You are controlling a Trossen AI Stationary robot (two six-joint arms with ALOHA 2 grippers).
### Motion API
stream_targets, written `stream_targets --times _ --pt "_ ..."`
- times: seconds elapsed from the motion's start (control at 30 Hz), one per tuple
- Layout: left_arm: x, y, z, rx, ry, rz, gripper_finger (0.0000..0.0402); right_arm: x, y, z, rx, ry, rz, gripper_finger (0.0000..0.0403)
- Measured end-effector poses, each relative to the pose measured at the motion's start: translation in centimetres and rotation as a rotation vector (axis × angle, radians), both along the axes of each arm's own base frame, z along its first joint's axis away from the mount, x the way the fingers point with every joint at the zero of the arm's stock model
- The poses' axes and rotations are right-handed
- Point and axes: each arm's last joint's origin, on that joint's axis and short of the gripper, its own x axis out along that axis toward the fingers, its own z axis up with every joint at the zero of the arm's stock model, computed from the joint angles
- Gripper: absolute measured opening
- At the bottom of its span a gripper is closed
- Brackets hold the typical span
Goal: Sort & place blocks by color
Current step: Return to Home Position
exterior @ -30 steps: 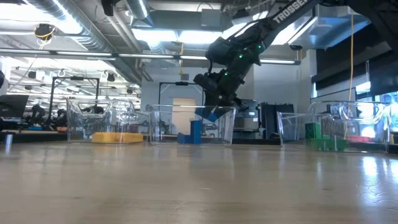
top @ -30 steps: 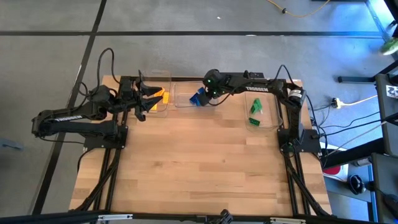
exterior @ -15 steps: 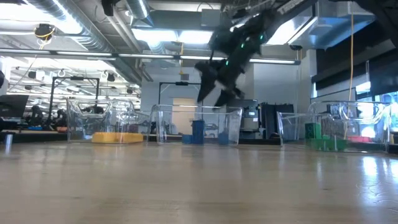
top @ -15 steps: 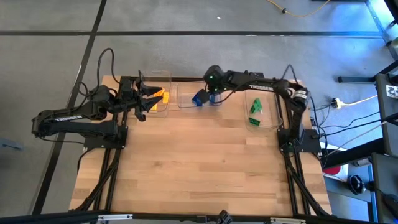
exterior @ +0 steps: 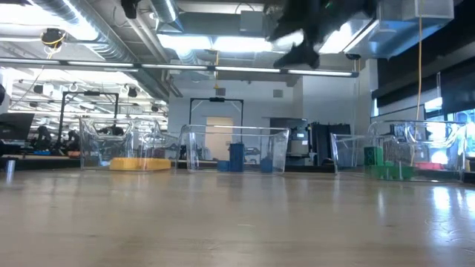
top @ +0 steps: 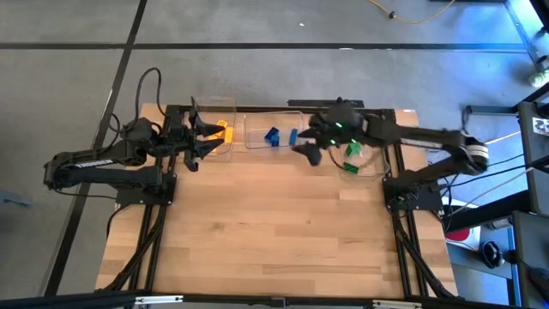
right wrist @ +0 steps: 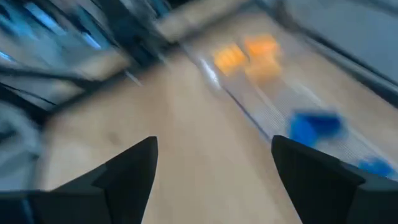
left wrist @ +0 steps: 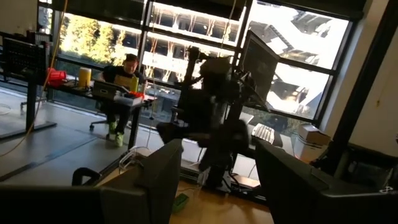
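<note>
The right gripper (top: 304,152), released and empty, hangs beside the middle bin (top: 256,144) of blue blocks (top: 272,136); swinging home low can clip the right bin (top: 371,168) of green blocks (top: 351,166); the left gripper (top: 206,139) idles, released, beside the yellow blocks (top: 222,131)

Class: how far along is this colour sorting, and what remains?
Done: yellow blocks in the left bin, blue blocks in the middle bin, green blocks in the right bin. In hand: nothing; the right gripper hangs open and empty, the left gripper waits beside the left bin. Left: probably only parking the right arm.
</note>
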Motion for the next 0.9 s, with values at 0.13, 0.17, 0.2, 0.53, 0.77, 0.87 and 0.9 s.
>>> stream_targets --times 0.13,0.17,0.2,0.53,0.77,0.87,0.9 --pt "0.0 0.0 0.0 -0.01 0.002 0.0 0.0197 -1.8 2.6 1.7 -0.027 -0.306 0.059 0.0311" --pt "0.0 0.0 -0.1 -0.024 0.001 0.0 0.0197 -2.1 3.0 2.1 -0.033 -0.37 0.06 0.0307" --pt "0.0 0.0 -0.1 -0.032 0.0 0.0 0.0197 -2.4 3.4 2.3 -0.039 -0.415 0.058 0.0301" --pt "0.0 0.0 -0.2 -0.083 0.005 -0.03 0.0166 -2.7 5.0 2.7 -0.141 -0.467 0.149 0.0198" --pt "-1.5 -0.9 0.0 -0.044 -0.011 -0.099 0.0026 -2.7 5.2 2.7 -0.126 -0.471 0.181 0.0183" --pt "-2.6 -1.2 -0.9 -0.032 -0.024 -0.098 0.0011 -2.7 5.2 2.7 -0.126 -0.471 0.183 0.0183" --pt "-2.9 -1.3 -1.3 -0.033 -0.032 -0.091 0.0009 -2.7 5.2 2.7 -0.122 -0.471 0.182 0.0183"
